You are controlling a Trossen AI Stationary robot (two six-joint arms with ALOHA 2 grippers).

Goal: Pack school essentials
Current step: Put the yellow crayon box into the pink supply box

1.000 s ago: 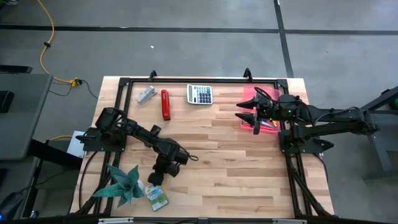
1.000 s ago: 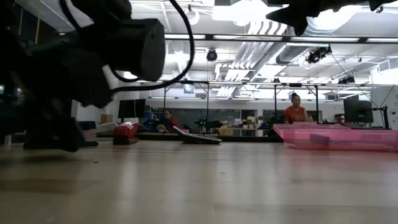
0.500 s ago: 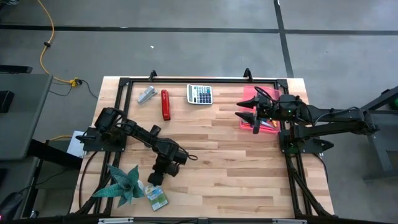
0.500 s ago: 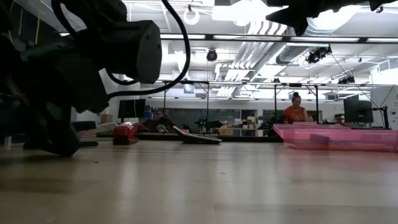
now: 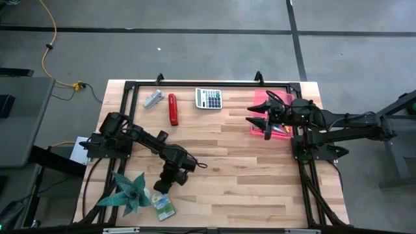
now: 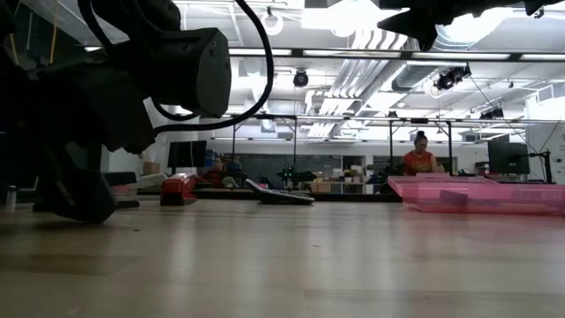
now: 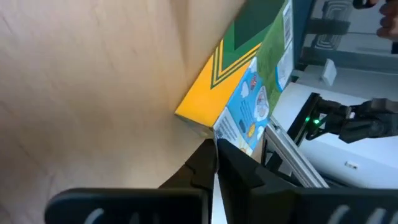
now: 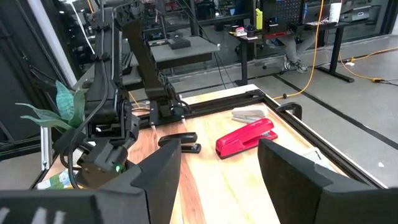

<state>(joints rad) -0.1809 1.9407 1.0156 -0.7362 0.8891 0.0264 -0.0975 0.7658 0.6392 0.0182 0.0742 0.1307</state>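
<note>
On the wooden table, we are seeing the left gripper closing fully beside the crayon box near the front edge, gripping nothing we can discern; light, crushable cardboard, it is best pinched across its thin faces.

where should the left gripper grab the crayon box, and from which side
Probably across its thin thickness at the corner nearest the left gripper. The crayon box lies flat on the table near the front edge, so its broad faces give no hold; the shut fingers sit just short of it.
</note>
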